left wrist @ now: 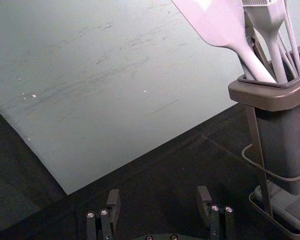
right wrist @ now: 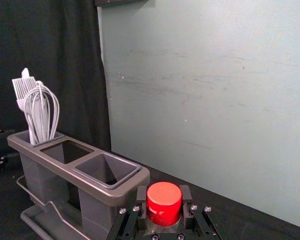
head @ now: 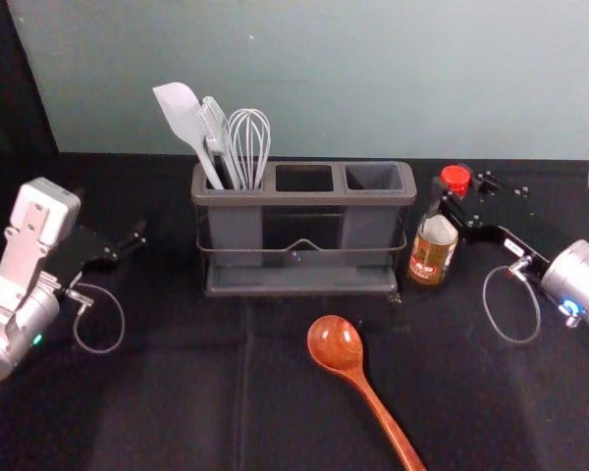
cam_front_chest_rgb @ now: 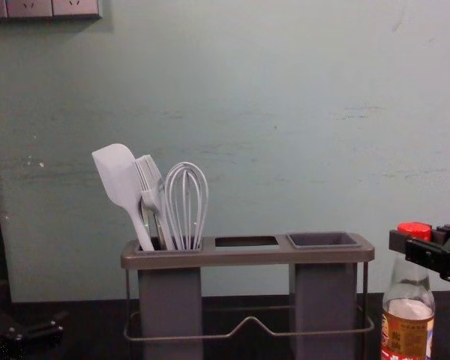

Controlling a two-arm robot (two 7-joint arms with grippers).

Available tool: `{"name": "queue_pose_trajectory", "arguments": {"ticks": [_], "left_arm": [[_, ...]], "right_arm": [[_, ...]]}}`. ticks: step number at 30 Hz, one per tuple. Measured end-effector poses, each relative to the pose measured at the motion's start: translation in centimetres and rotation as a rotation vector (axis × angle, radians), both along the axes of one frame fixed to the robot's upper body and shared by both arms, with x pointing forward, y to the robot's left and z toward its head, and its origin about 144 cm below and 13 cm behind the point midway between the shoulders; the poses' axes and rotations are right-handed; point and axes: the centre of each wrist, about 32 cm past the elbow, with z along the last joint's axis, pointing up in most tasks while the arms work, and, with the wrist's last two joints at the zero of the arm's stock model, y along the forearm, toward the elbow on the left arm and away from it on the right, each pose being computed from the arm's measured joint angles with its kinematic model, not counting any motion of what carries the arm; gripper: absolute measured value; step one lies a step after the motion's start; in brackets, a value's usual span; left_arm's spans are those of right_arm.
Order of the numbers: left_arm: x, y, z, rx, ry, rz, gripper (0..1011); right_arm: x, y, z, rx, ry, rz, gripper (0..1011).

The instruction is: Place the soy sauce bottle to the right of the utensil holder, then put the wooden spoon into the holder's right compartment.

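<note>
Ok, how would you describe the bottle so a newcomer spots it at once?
Start from the long grey utensil holder, upper middle of the head view. Just to its right stands the bottle, the right pincer closed on its top. Its red cap and printed label set it apart from the wooden spoon and the pale utensils.

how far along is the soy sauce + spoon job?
Soy sauce bottle looks positioned, right of the holder. In hand: right gripper grips its red cap. To do: release, then wooden spoon, on the table, into the empty right compartment. Left gripper open, idle.
</note>
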Motion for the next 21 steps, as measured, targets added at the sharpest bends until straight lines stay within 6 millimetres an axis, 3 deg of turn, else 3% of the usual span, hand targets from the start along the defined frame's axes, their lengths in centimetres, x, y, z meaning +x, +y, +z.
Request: {"name": "queue_pose_trajectory", "arguments": {"ticks": [8, 13, 21], "left_arm": [[0.00, 0.00, 0.00, 0.000, 0.000, 0.000, 1005], [0.00, 0.00, 0.00, 0.000, 0.000, 0.000, 1005], [0.00, 0.00, 0.00, 0.000, 0.000, 0.000, 1005]], "right_arm": [[0.05, 0.00, -0.18, 0.006, -0.003, -0.003, 405], [0.12, -0.07, -0.31, 0.016, -0.003, -0.009, 599], [-0.16, -0.29, 0.16, 0.032, -0.027, -0.025, 809]]}}
